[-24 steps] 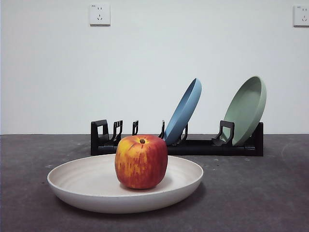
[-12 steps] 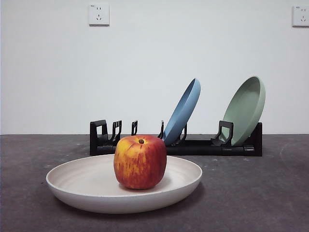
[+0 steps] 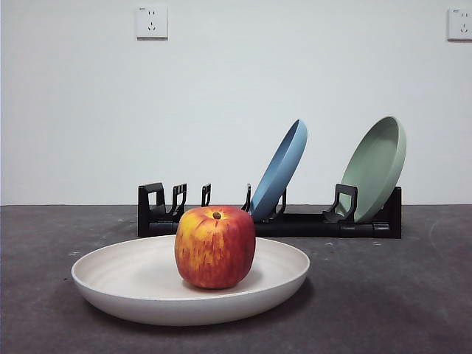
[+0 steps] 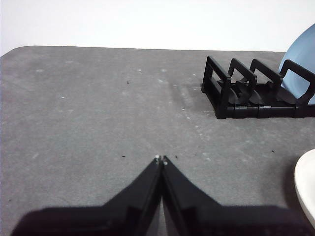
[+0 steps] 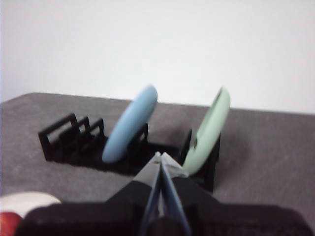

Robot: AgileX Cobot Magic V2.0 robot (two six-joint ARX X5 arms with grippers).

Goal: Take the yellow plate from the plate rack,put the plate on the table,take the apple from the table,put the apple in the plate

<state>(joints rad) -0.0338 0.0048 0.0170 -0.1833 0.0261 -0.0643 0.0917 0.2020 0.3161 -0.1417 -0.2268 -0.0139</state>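
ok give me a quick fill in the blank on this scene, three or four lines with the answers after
1. The apple sits in the cream ____, which lies flat on the table.
2. The rack behind it holds ____ plates, both leaning.
3. Of those, the green plate stands to the right in the front view, and the other one is ____.
4. The left gripper and the right gripper both have their jaws ____, holding nothing.

Missing words: plate; two; blue; shut
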